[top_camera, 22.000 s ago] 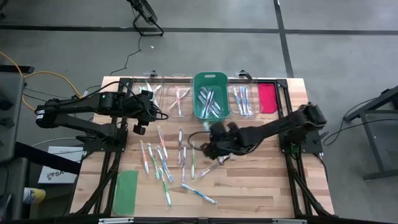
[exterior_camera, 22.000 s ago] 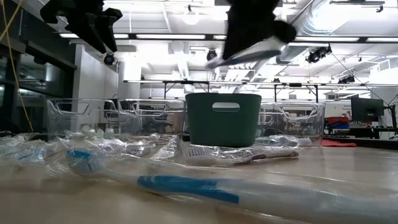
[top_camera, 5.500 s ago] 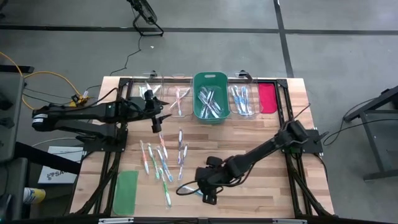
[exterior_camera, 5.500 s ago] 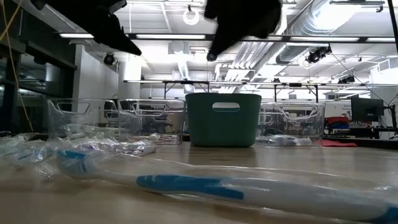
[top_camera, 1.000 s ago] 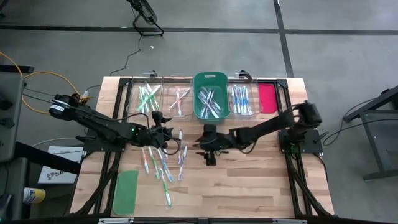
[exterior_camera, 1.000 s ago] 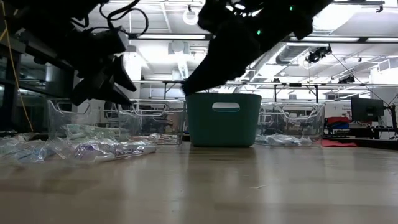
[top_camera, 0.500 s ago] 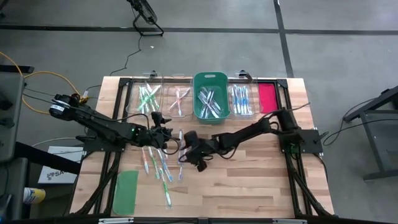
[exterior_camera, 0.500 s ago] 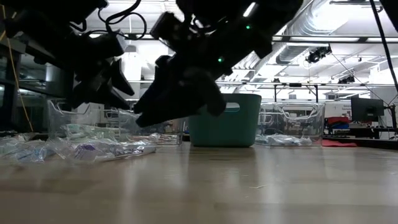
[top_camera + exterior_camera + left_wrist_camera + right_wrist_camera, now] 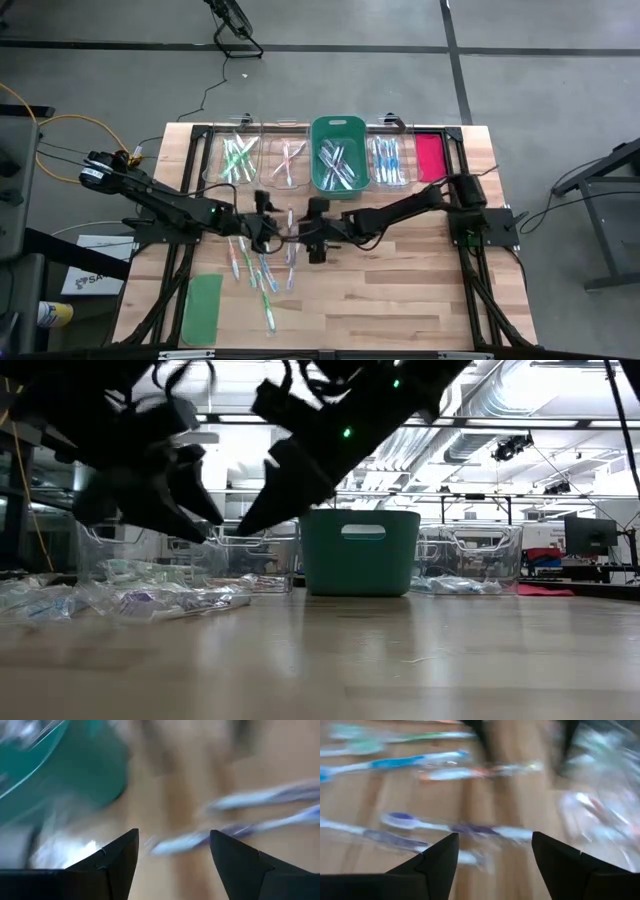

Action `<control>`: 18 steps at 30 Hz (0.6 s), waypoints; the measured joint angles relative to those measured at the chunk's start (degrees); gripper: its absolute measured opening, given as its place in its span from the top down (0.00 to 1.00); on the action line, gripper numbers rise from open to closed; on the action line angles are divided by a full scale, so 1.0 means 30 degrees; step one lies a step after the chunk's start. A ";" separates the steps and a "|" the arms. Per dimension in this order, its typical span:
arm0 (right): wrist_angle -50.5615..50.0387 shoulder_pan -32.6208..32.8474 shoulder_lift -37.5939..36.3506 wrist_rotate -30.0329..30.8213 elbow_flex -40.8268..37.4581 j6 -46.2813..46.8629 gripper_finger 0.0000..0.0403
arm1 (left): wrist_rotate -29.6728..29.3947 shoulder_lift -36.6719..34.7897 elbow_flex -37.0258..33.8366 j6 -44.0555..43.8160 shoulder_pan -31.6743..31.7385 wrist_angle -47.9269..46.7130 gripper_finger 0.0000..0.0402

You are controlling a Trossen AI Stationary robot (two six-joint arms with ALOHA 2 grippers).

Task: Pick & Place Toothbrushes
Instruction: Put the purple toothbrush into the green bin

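Several wrapped toothbrushes (image 9: 262, 272) lie flat on the wooden table, left of its middle; they also show as toothbrushes (image 9: 150, 600) in the low view. My left gripper (image 9: 266, 231) hovers open over the far part of this group, with a toothbrush (image 9: 265, 796) on the table ahead of it. From the right, my right gripper (image 9: 298, 235) comes in open over the group's right edge, above a purple-handled toothbrush (image 9: 450, 828) and a blue one (image 9: 415, 761). Neither gripper holds anything.
Along the far edge stand a clear bin with green brushes (image 9: 237, 158), one with pink brushes (image 9: 288, 160), a green bin (image 9: 339, 155), a clear bin with blue brushes (image 9: 388, 160) and a red lid (image 9: 429, 157). A green lid (image 9: 203, 308) lies near left.
My right gripper has travelled toward the table's left edge, from the table's middle to the right side of the toothbrush group, opening. My left gripper has travelled across and down toward the toothbrushes. Several toothbrushes have moved from the table to the bins.
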 joint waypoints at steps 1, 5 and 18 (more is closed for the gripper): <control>-0.0498 0.0000 -0.0235 0.0428 0.0001 0.0797 0.40 | 0.1157 0.0000 0.0006 0.0321 0.0012 0.0378 0.41; -0.3560 -0.0044 -0.1439 0.1732 -0.0020 0.4076 0.42 | 0.2782 0.0007 0.0000 -0.0903 0.0058 0.0584 0.41; -0.7115 -0.0184 -0.2589 0.5802 0.0000 1.2700 0.45 | 0.1634 0.1797 0.0219 -1.4934 0.0065 0.0776 0.41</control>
